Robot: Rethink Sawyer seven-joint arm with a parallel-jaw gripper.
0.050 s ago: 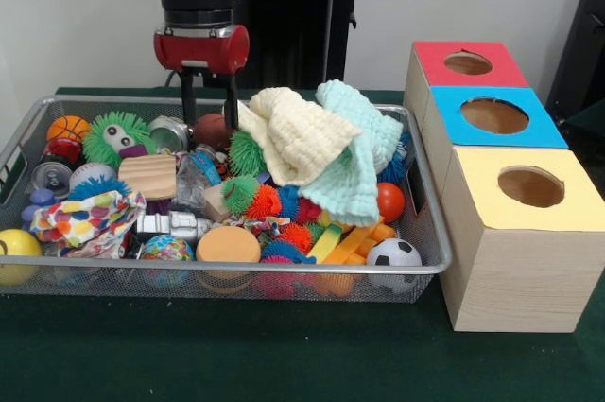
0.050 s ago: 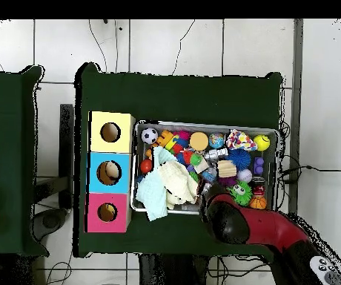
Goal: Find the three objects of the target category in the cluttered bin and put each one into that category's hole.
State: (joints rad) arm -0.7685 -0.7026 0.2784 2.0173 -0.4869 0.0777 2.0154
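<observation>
The two-fingered black gripper hangs at the far rim of the silver wire-mesh bin, its jaws spread, with nothing seen between them. It is poised just above a dark brown ball and beside a round silver metal tin. Which category is wanted cannot be read from the scene, so the target is judged only loosely: the bin holds many balls, among them a black-and-white miniature football, a small orange basketball and a smooth orange-red ball. A spiky green rubber ball lies just beside the brown one.

Three pale wooden boxes stand beside the bin, each with a round hole: a red-topped box, a blue-topped box and a yellow-topped box. In the overhead view something pale appears already inside the blue hole.

If the brown ball is meant, the descent should be kept vertical and the fingers placed either side of its widest part, clear of the tin and the spiky ball, since a round thing is likely to squirt out from an off-centre pinch. The cream knitted cloth and mint knitted cloth heaped nearby should be avoided, as a snagged edge could be dragged up with the lift. A high lift is advisable before crossing to the boxes.
</observation>
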